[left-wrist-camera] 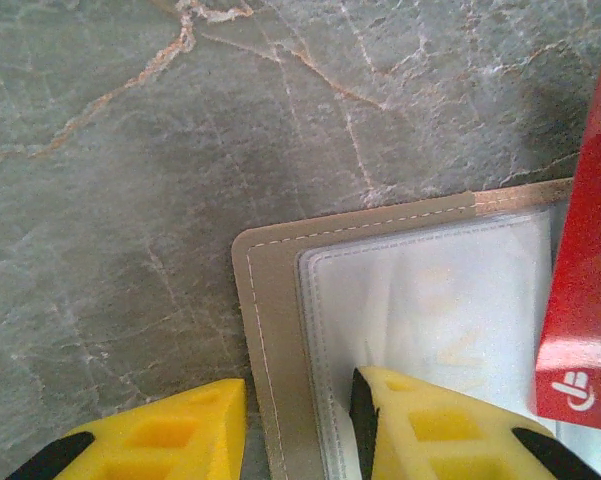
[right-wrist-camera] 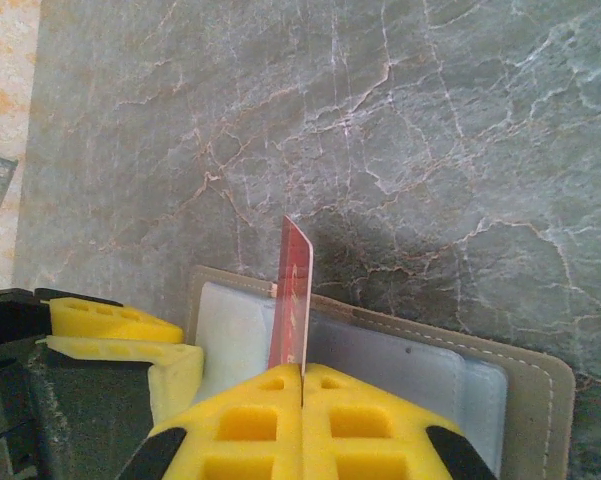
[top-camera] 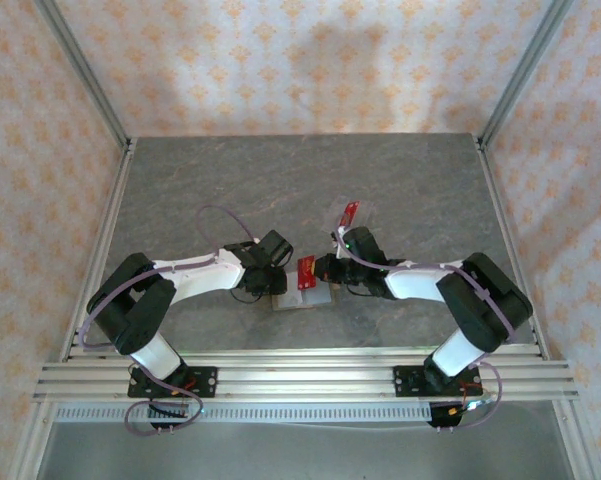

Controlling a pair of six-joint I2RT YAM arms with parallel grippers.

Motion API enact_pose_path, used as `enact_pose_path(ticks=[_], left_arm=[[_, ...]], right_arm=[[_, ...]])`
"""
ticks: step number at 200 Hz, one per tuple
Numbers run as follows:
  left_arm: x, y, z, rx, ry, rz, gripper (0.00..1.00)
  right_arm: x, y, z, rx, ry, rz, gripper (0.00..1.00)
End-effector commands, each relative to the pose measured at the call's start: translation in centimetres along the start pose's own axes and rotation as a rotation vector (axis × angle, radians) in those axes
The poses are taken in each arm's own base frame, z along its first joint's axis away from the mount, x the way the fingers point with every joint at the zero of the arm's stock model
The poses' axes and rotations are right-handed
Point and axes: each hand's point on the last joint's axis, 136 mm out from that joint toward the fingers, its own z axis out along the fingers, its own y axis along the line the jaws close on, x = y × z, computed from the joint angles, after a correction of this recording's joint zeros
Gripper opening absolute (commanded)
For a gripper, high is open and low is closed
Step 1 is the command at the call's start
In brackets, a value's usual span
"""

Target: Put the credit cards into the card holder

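**Card (top-camera: 306,272) pinched edge-on above the open card holder (top-camera: 302,299)**

Standing by the table (top-camera: 280,180), I see both arms reaching inward and meeting just ahead of their bases, with the olive-brown card holder lying flat and spread open between them.

The right gripper (right-wrist-camera: 302,385) is clamped tight on a red credit card (right-wrist-camera: 292,300). Its yellow fingers (right-wrist-camera: 370,410) are pressed together on the card's lower end. The card stands upright and edge-on to the wrist camera, directly over the pale clear pocket inside the holder (right-wrist-camera: 540,390). Whether its far tip touches the pocket I cannot tell.

The left gripper (left-wrist-camera: 300,430) has its jaws apart and holds nothing. One finger (left-wrist-camera: 170,435) is over bare stone and the other (left-wrist-camera: 450,430) over the clear inner sleeve, so the holder's stitched brown border (left-wrist-camera: 270,300) runs up between them. From that wrist the red card (left-wrist-camera: 585,300) shows at the right edge, above the sleeve.

A second red card (top-camera: 349,213) stands tilted farther back, just beyond the right wrist. What props it up is too small to make out.
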Motion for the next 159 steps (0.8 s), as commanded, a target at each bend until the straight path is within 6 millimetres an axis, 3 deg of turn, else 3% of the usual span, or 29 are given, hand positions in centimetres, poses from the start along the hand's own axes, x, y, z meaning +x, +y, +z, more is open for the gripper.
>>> enact_pose_path(ticks=[1, 159], left_arm=[[2.5, 2.9, 1.2, -0.121, 0.077, 0.005, 0.34], [2.5, 2.7, 1.6, -0.117, 0.085, 0.006, 0.34]], right_arm=[[1.1, -0.6, 0.2, -0.001, 0.015, 0.005, 0.0], [5.7, -1.8, 0.0, -0.014, 0.166, 0.034, 0.0]])
